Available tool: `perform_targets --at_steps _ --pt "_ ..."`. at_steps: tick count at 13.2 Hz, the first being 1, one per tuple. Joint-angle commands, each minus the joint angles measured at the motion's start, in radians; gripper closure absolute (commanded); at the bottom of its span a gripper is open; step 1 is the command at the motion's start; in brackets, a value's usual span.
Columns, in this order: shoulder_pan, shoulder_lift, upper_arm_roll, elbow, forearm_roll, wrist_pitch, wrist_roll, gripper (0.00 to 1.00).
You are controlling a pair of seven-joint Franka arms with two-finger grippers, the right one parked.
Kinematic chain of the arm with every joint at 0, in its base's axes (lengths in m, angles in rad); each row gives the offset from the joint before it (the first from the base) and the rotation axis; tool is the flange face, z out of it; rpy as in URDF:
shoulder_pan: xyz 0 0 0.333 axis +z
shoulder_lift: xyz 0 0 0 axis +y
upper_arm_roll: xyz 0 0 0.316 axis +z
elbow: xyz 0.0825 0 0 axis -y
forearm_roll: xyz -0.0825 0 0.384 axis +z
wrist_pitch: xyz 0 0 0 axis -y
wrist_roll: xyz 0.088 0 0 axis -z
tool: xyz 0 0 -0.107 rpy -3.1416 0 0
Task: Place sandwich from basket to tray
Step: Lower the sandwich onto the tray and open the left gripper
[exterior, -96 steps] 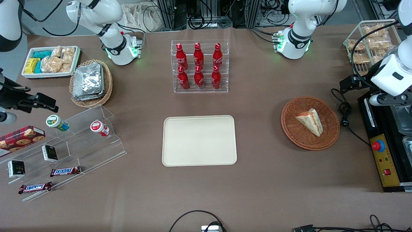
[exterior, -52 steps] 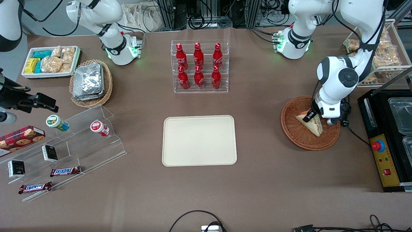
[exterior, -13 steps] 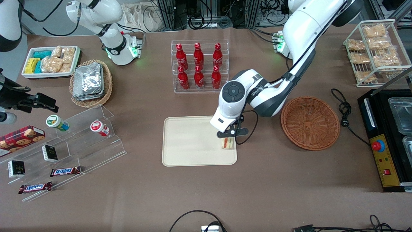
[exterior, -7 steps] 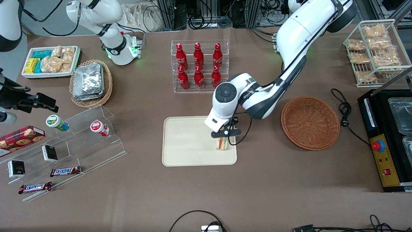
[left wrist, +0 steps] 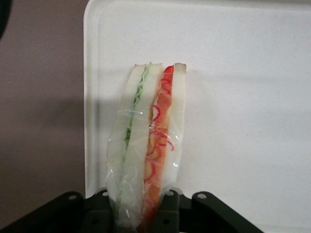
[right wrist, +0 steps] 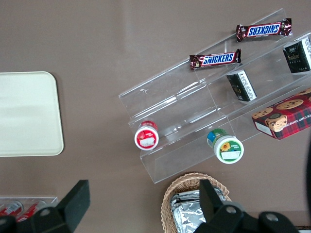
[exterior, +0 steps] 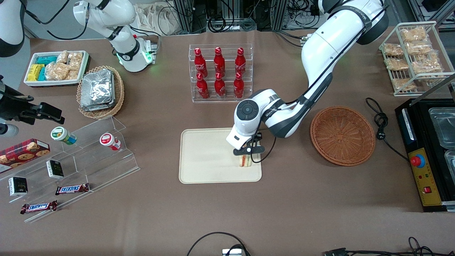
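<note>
**Sandwich Held Over the Tray's Corner**

Closed the hand [exterior: 245,155] on the sandwich [exterior: 244,160], pinching the wrapped wedge at one end between dark fingers [left wrist: 167,206]. Hung low over the cream tray [exterior: 202,156], at the corner nearest the front camera on the working arm's end. Showed, through the wrist camera, the sandwich [left wrist: 148,145] standing on edge in clear wrap, green filling between one pair of bread slices and red-orange between the next, with the tray [left wrist: 243,73] under it and its rounded rim close beside. Could not tell whether the wedge's free end touched the tray floor.

Sat emptied on the brown worktop [exterior: 302,199], toward the working arm's end: the reddish-brown wicker basket [exterior: 342,136], well apart from the tray. Stood farther from the front camera than the tray: a clear rack of red bottles [exterior: 220,73]. Lay toward the parked arm's end: a tan basket of foil packets [exterior: 100,91] and a stepped clear display [exterior: 89,156].
</note>
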Motion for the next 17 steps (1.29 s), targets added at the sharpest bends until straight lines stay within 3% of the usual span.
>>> perform_targets --at_steps 1,3,5,7,8,14,17 --pt "-0.024 0.023 0.005 0.033 0.028 -0.002 -0.031 0.68" --pt "-0.026 0.032 0.011 0.033 0.067 -0.002 -0.052 0.57" --pt "-0.026 0.036 0.011 0.033 0.071 -0.002 -0.061 0.24" --pt "-0.026 0.030 0.009 0.036 0.068 -0.003 -0.064 0.05" --pt "-0.026 0.026 0.011 0.051 0.068 -0.008 -0.069 0.00" --pt "-0.010 -0.068 0.011 0.177 0.058 -0.184 -0.141 0.00" --pt "0.086 -0.150 0.009 0.192 0.050 -0.258 -0.170 0.00"
